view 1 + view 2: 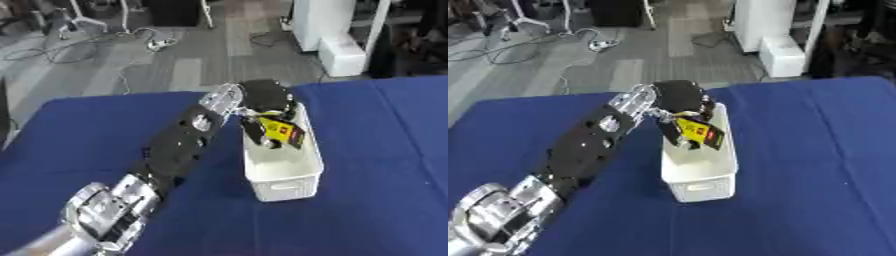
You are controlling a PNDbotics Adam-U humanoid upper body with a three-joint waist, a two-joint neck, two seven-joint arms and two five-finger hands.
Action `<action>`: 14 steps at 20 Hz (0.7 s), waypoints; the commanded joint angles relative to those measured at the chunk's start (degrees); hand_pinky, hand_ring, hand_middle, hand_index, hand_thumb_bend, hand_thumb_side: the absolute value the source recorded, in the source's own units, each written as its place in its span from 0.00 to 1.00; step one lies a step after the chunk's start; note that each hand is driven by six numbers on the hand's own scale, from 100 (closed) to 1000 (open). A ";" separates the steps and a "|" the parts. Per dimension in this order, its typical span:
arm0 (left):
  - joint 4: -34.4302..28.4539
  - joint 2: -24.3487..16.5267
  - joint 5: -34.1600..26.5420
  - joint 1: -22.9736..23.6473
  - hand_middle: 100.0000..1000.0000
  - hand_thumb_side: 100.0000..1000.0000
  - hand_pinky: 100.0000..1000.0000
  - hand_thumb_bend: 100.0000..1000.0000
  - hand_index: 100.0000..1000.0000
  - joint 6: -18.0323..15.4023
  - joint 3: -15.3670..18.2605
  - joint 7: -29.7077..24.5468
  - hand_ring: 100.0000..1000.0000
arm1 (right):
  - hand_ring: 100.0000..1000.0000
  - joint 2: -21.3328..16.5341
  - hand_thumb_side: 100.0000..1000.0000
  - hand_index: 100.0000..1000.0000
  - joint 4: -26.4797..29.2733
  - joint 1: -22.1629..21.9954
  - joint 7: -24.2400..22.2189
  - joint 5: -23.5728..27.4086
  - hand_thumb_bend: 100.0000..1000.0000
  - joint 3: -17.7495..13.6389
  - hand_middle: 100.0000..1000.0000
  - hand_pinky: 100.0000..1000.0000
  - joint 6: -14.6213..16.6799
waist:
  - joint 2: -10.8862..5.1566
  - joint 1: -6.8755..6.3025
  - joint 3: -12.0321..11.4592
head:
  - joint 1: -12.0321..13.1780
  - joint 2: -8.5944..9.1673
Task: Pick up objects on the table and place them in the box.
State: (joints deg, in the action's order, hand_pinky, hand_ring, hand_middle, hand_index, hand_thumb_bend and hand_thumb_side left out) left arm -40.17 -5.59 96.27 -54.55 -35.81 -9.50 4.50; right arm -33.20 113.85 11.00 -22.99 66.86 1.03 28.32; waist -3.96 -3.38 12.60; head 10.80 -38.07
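Blue tablecloth (385,200); over white box (284,172), left hand (262,100) fingers clamp yellow-black packet (282,131).

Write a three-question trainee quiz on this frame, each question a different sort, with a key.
1. True or false: the left hand holds a yellow and black item over the white box.
2. Which colour is the tablecloth? A red, B blue, C green.
3. Fill in: the right hand is ____ in either view.

Key: 1 true; 2 B; 3 not visible
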 commanded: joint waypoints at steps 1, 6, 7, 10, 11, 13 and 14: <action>2.86 0.75 -4.35 -0.83 0.93 0.89 0.96 0.55 0.76 5.04 3.33 1.60 0.91 | 0.00 -0.48 1.00 0.10 0.74 1.02 0.08 0.29 0.00 -0.47 0.00 0.00 -0.33 | -0.34 0.41 0.06 | 0.60 1.23; 7.20 4.01 -41.06 2.34 1.00 0.98 0.79 0.44 0.95 1.77 7.49 12.69 0.81 | 0.00 -0.43 1.00 0.10 0.74 0.97 0.44 0.33 0.00 -0.76 0.00 0.00 -0.35 | -0.30 0.46 -0.24 | -1.09 4.09; 6.17 3.89 -49.94 3.01 1.00 0.98 0.79 0.44 0.94 -0.01 5.95 13.14 0.81 | 0.00 -0.48 1.00 0.10 0.74 0.94 0.48 0.29 0.00 -0.78 0.00 0.00 -0.36 | -0.31 0.41 -0.27 | -1.52 4.64; -7.22 0.88 -78.07 6.23 1.00 0.89 0.76 0.50 0.96 -0.65 -2.70 9.56 0.80 | 0.00 -0.73 1.00 0.10 0.74 0.87 0.56 0.23 0.00 -0.88 0.00 0.00 -0.23 | -0.33 0.22 -0.47 | -2.94 6.90; -14.45 -0.82 -87.16 7.93 1.00 0.91 0.76 0.49 0.97 0.53 -5.72 8.10 0.80 | 0.00 -0.82 1.00 0.10 0.74 0.80 0.61 0.21 0.00 -0.97 0.00 0.00 -0.11 | -0.32 0.16 -0.60 | -3.36 7.59; -28.91 -3.70 -100.46 11.83 1.00 0.86 0.77 0.54 0.95 3.13 -9.19 5.73 0.79 | 0.00 -0.94 1.00 0.10 0.74 0.49 0.68 0.05 0.00 -1.20 0.00 0.00 0.15 | -0.28 0.14 -1.06 | -4.30 9.01; -35.63 -4.68 -104.37 14.16 0.98 0.80 0.78 0.60 0.92 4.01 -9.82 4.60 0.79 | 0.00 -0.99 1.00 0.10 0.74 0.29 0.68 -0.10 0.00 -1.31 0.00 0.00 0.32 | -0.21 0.15 -1.35 | -4.63 9.76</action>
State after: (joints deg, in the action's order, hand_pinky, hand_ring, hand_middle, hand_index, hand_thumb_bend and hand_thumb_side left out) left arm -67.88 -7.97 -0.33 -39.66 -32.76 -17.60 10.31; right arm -32.79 113.85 10.89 -22.36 66.94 0.42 28.42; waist -3.84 -3.58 11.17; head 7.01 -29.65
